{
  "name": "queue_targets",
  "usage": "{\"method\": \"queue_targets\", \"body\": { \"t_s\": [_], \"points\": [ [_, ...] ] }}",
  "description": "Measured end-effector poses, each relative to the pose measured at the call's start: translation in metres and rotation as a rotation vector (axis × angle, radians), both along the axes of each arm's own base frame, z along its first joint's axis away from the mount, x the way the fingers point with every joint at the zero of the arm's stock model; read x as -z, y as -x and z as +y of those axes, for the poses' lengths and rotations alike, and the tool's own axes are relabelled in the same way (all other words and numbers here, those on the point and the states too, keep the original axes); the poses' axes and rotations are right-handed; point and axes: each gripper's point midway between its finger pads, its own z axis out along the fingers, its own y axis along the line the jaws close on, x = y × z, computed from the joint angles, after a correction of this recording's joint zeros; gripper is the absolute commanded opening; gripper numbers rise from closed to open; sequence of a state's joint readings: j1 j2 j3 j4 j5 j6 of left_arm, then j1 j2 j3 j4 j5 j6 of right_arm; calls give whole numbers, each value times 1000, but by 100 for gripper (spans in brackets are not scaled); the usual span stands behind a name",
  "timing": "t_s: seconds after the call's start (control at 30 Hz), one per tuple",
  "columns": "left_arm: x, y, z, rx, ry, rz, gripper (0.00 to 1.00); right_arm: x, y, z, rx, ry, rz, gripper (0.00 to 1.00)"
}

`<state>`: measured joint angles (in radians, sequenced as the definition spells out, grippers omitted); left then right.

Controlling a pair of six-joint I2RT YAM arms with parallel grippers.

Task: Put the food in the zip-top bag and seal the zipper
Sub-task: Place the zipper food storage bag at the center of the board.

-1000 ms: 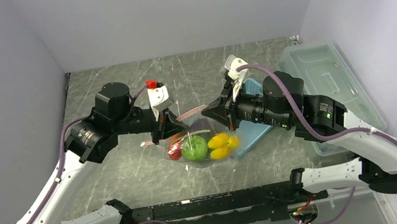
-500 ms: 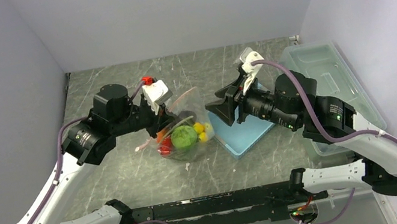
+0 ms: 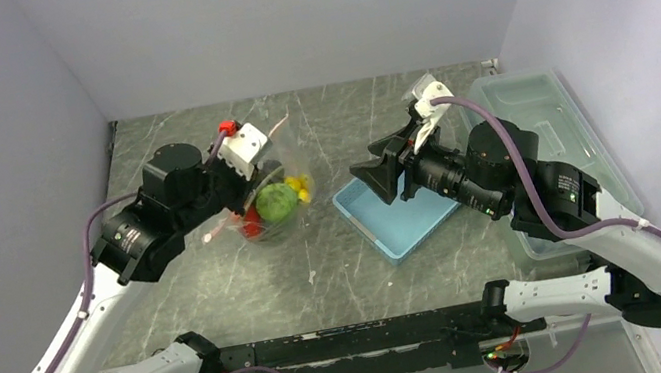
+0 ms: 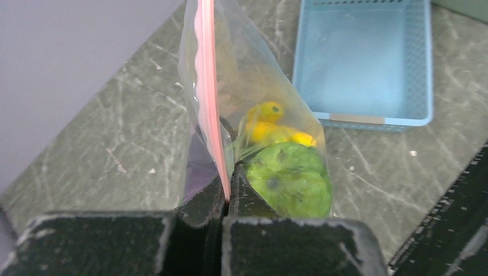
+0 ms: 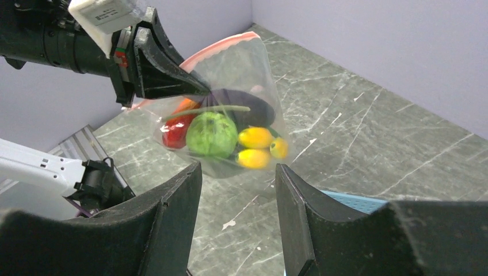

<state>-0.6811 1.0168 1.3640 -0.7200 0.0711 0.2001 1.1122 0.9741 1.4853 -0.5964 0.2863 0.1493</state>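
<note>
The clear zip-top bag (image 3: pixel 272 196) hangs from my left gripper (image 3: pixel 243 183), off the table left of centre. In the left wrist view that gripper (image 4: pixel 226 192) is shut partway along the pink zipper (image 4: pixel 206 86), which runs straight away from the jaws. The food lies in the bag's bottom: a green melon (image 5: pixel 212 135), yellow banana pieces (image 5: pixel 256 146), a red piece (image 5: pixel 172 133), an orange carrot (image 5: pixel 185 105) and a dark eggplant (image 5: pixel 241 109). My right gripper (image 5: pixel 237 169) is open with nothing between its fingers, apart from the bag, over the blue basket's left corner (image 3: pixel 375 174).
The empty light-blue basket (image 3: pixel 403 220) lies on the table right of centre, under the right gripper. A large clear lidded box (image 3: pixel 544 125) stands along the right wall. Grey walls close in the table at the left, back and right.
My right gripper has let go of the bag, opened and drawn back to the right. The left arm has carried the bag to the left and further back.
</note>
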Motion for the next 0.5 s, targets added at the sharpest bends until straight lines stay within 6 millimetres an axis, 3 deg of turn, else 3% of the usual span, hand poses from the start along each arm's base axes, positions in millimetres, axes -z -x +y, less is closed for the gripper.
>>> {"method": "queue_targets", "body": {
  "t_s": [0.3,0.5],
  "points": [
    [0,-35,19,-137,-121,-100,0,6,0,2,-4,10,5,54],
    [3,-69,40,-255,-159,-125,0,12,0,4,-8,21,11,54]
  ]
}}
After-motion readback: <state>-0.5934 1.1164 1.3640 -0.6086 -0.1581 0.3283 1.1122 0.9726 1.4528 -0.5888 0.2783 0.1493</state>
